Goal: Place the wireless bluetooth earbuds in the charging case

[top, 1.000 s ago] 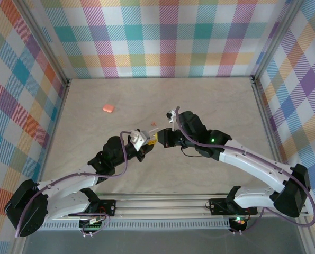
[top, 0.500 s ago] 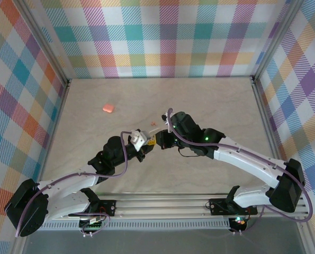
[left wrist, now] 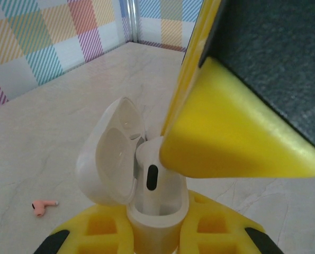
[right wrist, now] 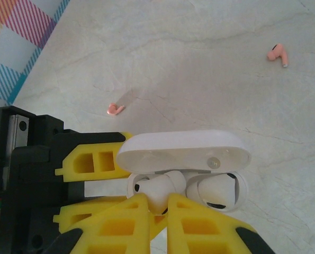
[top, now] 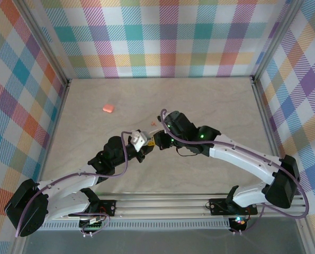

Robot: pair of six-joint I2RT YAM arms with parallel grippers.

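r claw [right wrist: 157, 205] loosening on white earbud [right wrist: 160, 189], l claw [left wrist: 156, 225] tight on open case [right wrist: 183, 151]

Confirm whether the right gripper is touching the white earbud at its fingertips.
Touching. The right wrist view shows the right gripper touching the white earbud, no gap at either finger.

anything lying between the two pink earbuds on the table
No, just bare table between the nearer pink earbud and the farther pink earbud, in the right wrist view.
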